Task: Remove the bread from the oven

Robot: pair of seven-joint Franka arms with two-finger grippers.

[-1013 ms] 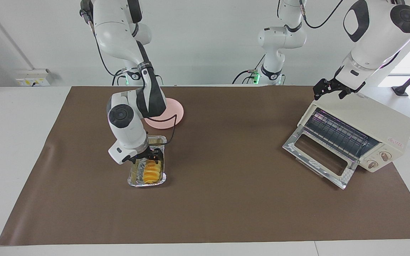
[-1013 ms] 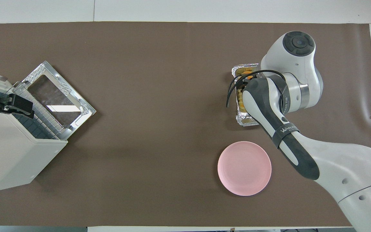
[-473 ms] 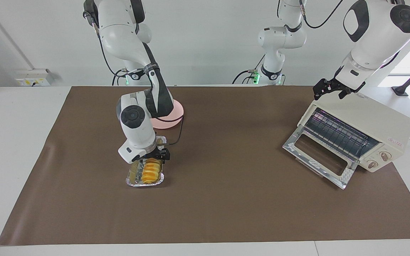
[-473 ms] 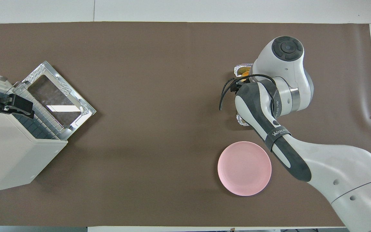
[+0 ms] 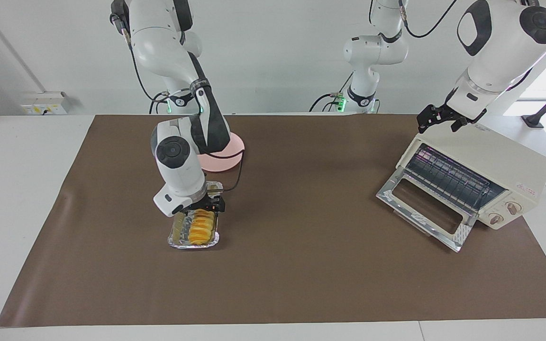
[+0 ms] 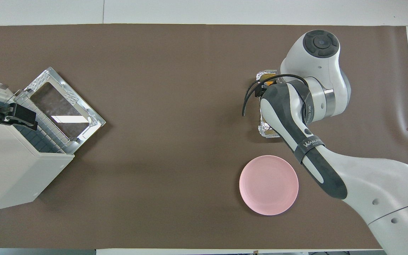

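Observation:
The bread is a ridged golden-yellow loaf lying in a silver foil tray on the brown mat, toward the right arm's end of the table. My right gripper is low over the bread. In the overhead view the right arm covers most of the tray, and only a tip of the bread shows. The cream-white oven stands at the left arm's end with its glass door dropped open; its wire rack shows nothing on it. My left gripper rests at the oven's top edge, and waits.
A pink plate lies on the mat just nearer the robots than the foil tray, partly covered by the right arm; it shows whole in the overhead view. The brown mat covers most of the white table.
My right arm's wrist has shifted a little toward the left arm's end and risen slightly over the tray. The bread stays in the tray. The left arm has not moved.

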